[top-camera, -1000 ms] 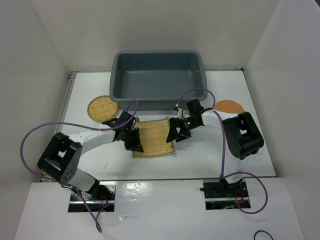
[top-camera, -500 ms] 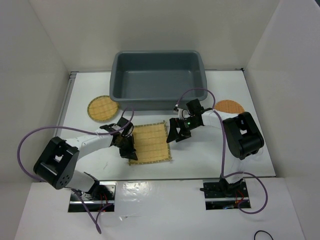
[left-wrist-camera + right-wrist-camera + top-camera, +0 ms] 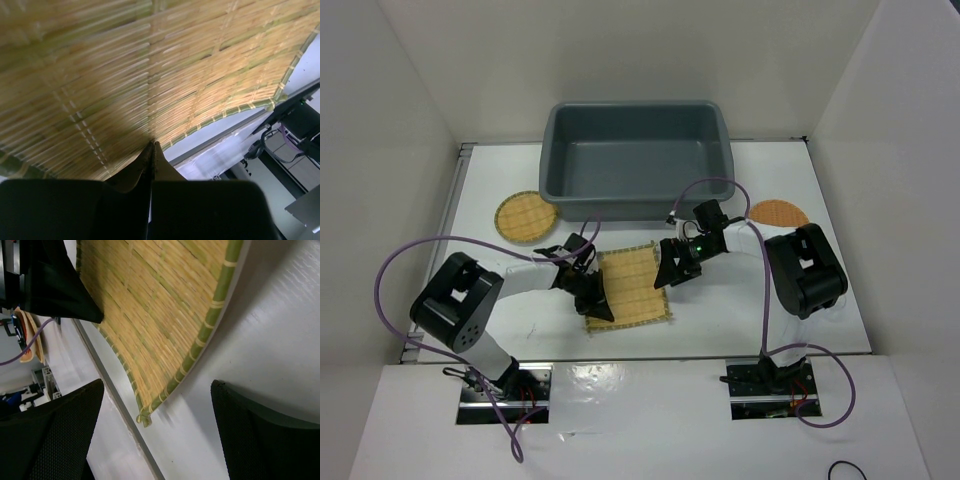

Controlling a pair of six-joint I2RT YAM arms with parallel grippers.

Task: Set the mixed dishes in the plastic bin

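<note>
Left claw (image 3: 603,310) is pressed together, nothing between the fingers that I can see. In the left wrist view its tip sits right against the slats of the square bamboo mat (image 3: 150,75), near the mat's left edge. Looks like it is pinning or nudging that side, not gripping it.

Right claw (image 3: 670,275) is spread wide and low at the mat's opposite edge, holding nothing. In the right wrist view the near corner of the mat (image 3: 150,305) lies between the two fingers (image 3: 55,435), and the green-bound edge looks bowed up off the desk (image 3: 770,310). My read: the left side is held so a flat, thin mat offers an edge for the right to close on.

The mat lies on the desk between the claws, just in front of the grey plastic bin (image 3: 638,207). No dishes in the bin that I can see.

The yellow dark-rimmed disc (image 3: 526,217) sits left of the bin and the orange-brown disc (image 3: 779,213) sits right, both well apart from the claws.
</note>
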